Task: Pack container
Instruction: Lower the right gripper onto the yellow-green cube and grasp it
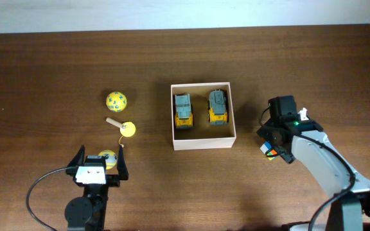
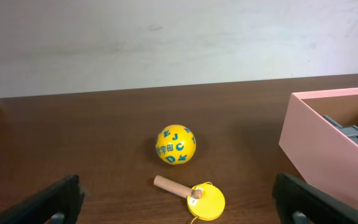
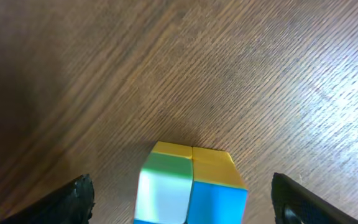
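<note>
Overhead: the container [image 1: 201, 136] sits mid-worktop [image 1: 44, 70], with two toy trucks [image 1: 183, 110] side by side inside it. Left wrist: my left fingers [image 2: 51, 200] are spread wide, a lettered yellow ball [image 2: 176, 144] ahead and the container's wall at right. Right wrist: my right fingers [image 3: 306, 200] stand apart either side of a colour cube [image 3: 190, 180], not touching it.

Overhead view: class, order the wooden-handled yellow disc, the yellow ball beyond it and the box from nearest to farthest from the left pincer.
From the left pincer:
1. Yellow disc, just ahead, slightly right.
2. Yellow ball, farther up the table.
3. Box, well off to the right.
</note>
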You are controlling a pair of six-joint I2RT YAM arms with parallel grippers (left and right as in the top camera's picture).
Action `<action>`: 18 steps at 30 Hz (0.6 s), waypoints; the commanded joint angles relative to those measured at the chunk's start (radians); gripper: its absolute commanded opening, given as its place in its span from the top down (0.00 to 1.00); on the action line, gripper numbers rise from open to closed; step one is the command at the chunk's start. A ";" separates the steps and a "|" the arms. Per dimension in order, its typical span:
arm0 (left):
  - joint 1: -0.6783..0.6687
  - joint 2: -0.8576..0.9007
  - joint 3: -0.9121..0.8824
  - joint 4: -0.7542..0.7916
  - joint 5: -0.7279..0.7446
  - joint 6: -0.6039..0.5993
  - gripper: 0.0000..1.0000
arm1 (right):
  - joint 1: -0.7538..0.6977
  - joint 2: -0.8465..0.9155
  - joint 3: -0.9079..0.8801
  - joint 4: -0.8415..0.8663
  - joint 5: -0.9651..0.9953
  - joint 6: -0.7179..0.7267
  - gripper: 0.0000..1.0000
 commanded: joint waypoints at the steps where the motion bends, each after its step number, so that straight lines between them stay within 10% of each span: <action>1: 0.006 -0.003 -0.005 -0.001 0.008 0.016 0.01 | -0.007 0.029 -0.005 0.010 0.012 0.014 0.18; 18: 0.006 -0.003 -0.005 -0.001 0.008 0.016 0.01 | -0.008 0.060 -0.040 0.132 -0.111 0.048 0.26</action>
